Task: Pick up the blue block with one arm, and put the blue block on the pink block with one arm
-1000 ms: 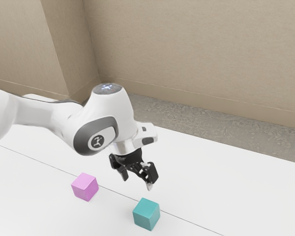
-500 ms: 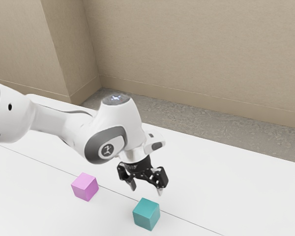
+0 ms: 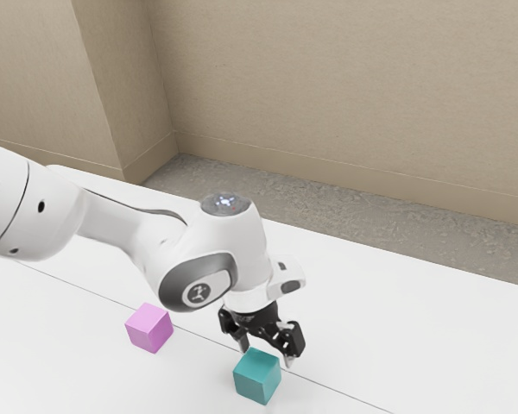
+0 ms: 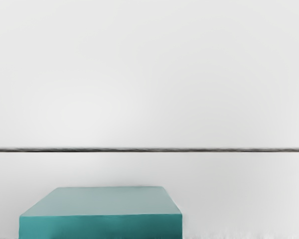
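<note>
- In the exterior view, the gripper [image 3: 266, 348] hung just above the blue block [image 3: 257, 376], its jaws spread apart and grasping nothing
- The blue block sat on the white table [image 3: 414, 336], just on the near side of a thin dark seam [image 3: 86, 293]; the pink block [image 3: 148, 328] lay apart from it toward the exterior view's left, close by the same seam
- The fingers seemed set a little toward the block's far side rather than squarely over it; lowered like that, one tip could probably land on the top face and shove or tip the cube
- An off-centre squeeze on such smooth faces might twist the cube, and a crooked hold would likely leave it overhanging the pink block's small top
- Both blocks were plain matte cubes with slightly softened edges, the blue one leaning to teal; the arm [image 3: 112, 228] wore glossy white shells with a grey joint cap, the fingers were black, the wall [image 3: 354, 86] beige and the floor [image 3: 388, 216] a speckled grey
- In the wrist view, the blue block [image 4: 102, 211] lay just under the hand, showing its flat top and one darker side, and it looked not quite centred, which I judged the likeliest cause of a missed grasp
- The table [image 4: 149, 74] there was smooth, featureless white, with the seam [image 4: 149, 149] running straight across beyond the block
</note>
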Motion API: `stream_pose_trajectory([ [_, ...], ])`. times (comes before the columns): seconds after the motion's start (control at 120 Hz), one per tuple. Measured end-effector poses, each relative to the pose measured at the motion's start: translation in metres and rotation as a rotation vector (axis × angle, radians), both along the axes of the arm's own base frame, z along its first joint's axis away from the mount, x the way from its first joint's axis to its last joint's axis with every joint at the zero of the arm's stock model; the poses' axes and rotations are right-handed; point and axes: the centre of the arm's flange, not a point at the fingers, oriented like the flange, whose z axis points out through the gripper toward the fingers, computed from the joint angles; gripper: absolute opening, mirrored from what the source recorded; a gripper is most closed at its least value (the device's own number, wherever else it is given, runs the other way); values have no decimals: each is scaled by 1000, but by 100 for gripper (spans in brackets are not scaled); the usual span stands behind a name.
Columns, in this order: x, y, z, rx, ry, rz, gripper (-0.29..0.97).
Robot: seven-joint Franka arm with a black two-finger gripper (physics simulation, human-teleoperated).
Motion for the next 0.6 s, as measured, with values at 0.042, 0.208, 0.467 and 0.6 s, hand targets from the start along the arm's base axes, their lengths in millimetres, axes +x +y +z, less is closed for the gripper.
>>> stream_pose_trajectory([
  [0.042,-1,-2,-6,-2,8,-2,67],
  [0.208,6,9,-13,-6,13,29,67],
  [0.467,7,10,-18,-9,19,39,66],
  [0.6,4,11,-19,-5,18,41,66],
])
